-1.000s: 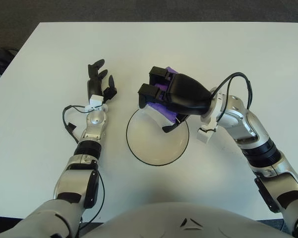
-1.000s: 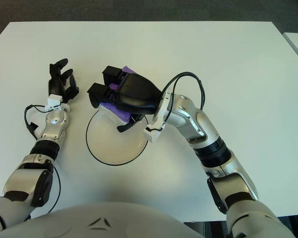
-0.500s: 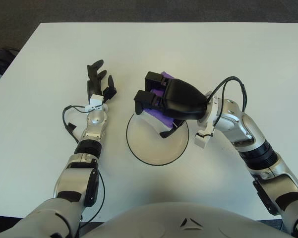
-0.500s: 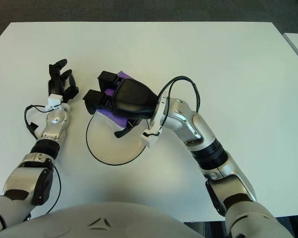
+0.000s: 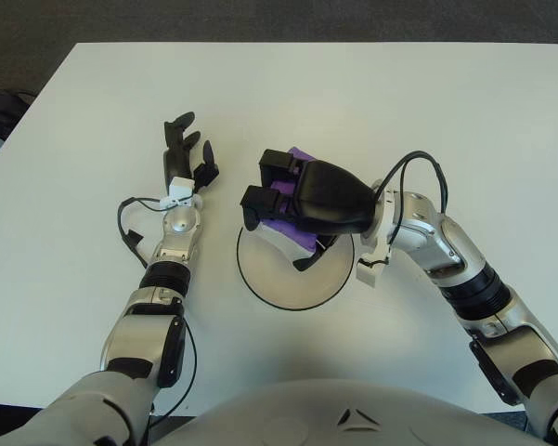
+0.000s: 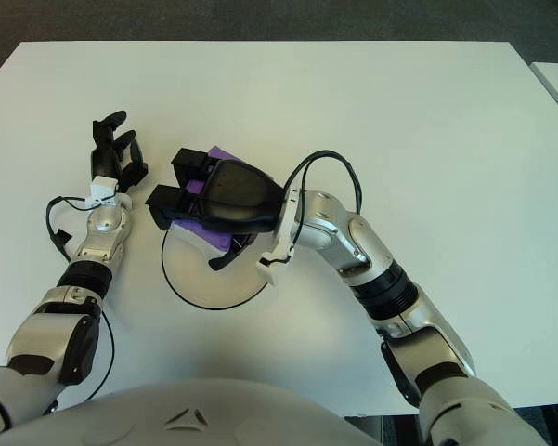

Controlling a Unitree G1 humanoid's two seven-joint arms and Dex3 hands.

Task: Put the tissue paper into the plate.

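Observation:
A white plate with a dark rim (image 5: 288, 303) lies on the table in front of me. My right hand (image 5: 288, 204) is shut on a purple tissue packet (image 5: 288, 227), holding it over the plate's far edge. Only bits of the packet show between and below the black fingers (image 5: 257, 197). The same hand (image 6: 197, 206) and packet (image 6: 207, 232) show in the right eye view. My left hand (image 5: 184, 153) rests on the table to the left of the plate, fingers spread and empty.
The white table (image 5: 353, 102) reaches to dark floor at the back. A cable loops above my right forearm (image 5: 418, 167). Another cable runs beside my left wrist (image 5: 130, 232).
My right hand has carried the purple packet to the left and slightly down, further over the plate. My left hand has not moved.

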